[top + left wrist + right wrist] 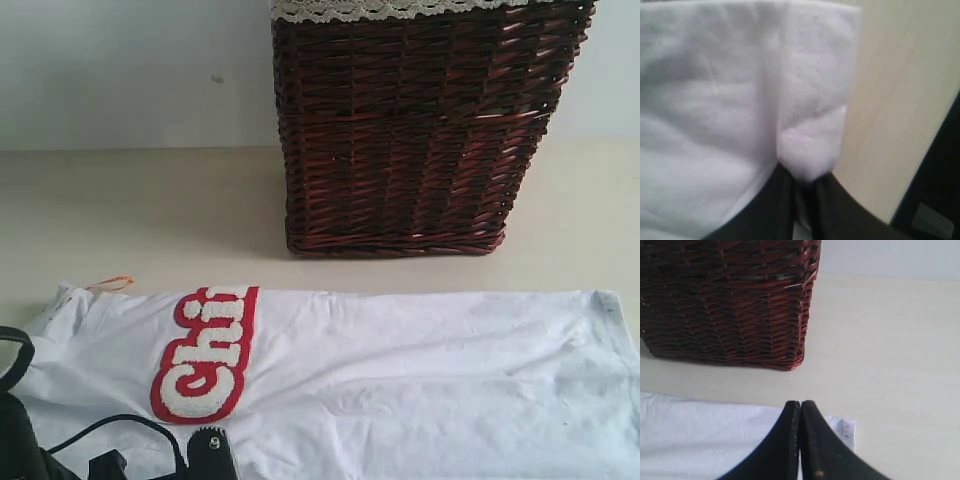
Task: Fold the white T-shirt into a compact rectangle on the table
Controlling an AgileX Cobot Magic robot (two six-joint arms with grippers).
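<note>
The white T-shirt (400, 370) lies spread flat across the front of the table (150, 210), its fuzzy red-outlined lettering (205, 355) toward the left. My left gripper (802, 182) is shut on a pinched fold of the shirt's edge (810, 150), beside bare table. Part of the left arm (212, 452) shows at the bottom edge of the exterior view, over the shirt. My right gripper (800, 407) is shut with its fingers pressed together, empty, over a corner of the shirt (700, 435) near a small printed label (844, 430). It is out of the exterior view.
A tall dark red wicker basket (420, 130) with white lace trim (380, 10) stands behind the shirt at the back, against the pale wall. A small orange loop (112, 283) lies by the shirt's far left corner. Black cables (100, 430) run over the shirt at the bottom left.
</note>
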